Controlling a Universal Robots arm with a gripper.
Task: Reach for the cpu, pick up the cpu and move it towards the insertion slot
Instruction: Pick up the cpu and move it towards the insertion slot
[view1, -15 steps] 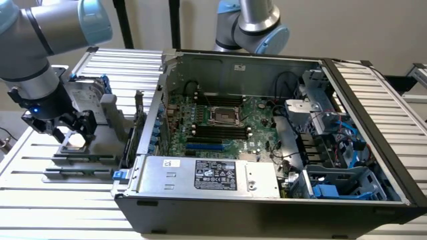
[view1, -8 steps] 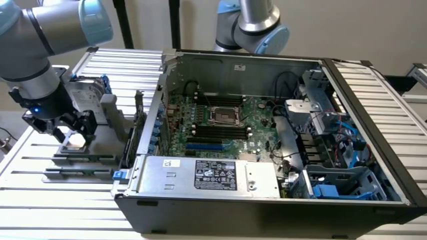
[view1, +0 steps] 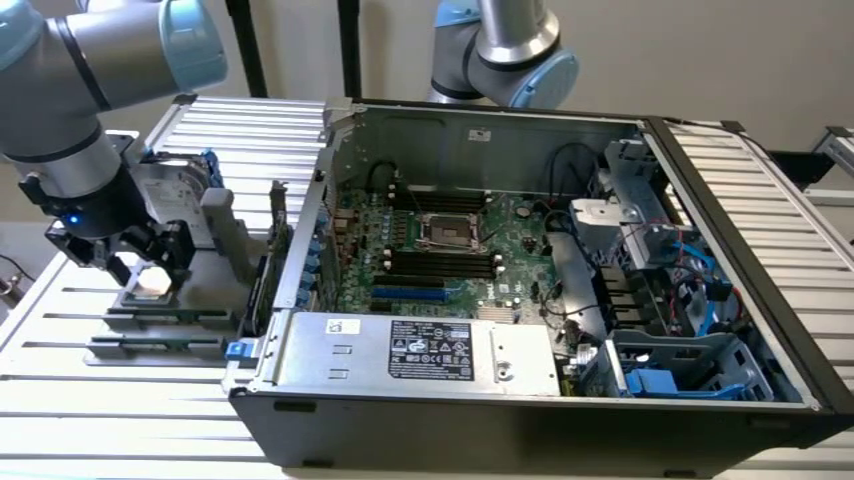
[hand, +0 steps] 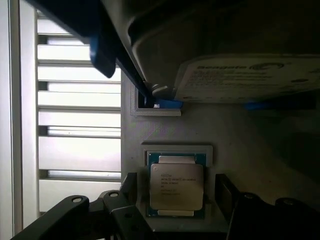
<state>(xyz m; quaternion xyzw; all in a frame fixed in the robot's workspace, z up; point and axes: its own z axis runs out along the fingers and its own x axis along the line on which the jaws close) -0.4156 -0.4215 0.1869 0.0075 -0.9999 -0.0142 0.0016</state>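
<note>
Directly beneath the tool (view1: 139, 262) lies the cpu (view1: 150, 284), a small flat square chip with a shiny silver metal lid. In the wrist view its lid (hand: 176, 186) carries fine printed lines and sits on a thin green board edge. The chip rests flat in a raised square recess of a matte pale grey plastic holder (hand: 165, 130).

The tool stands wide: its blocky black fingers (hand: 129, 189) flank the chip on two opposite sides, with a gap visible between each finger and the chip's edge. Nothing is gripped.

Just behind the tool an upright silver hard drive (view1: 171, 190) with a white label and blue plastic frame stands in the same holder. The holder sits on a desk (view1: 107, 410) of ribbed, slatted aluminium.

Well apart from the tool, toward the exterior view's right, a black sheet-metal computer case (view1: 534, 430) lies open. On its green motherboard (view1: 521, 225) is the insertion slot (view1: 447, 232), a square socket with a silver metal frame and a dark centre.
</note>
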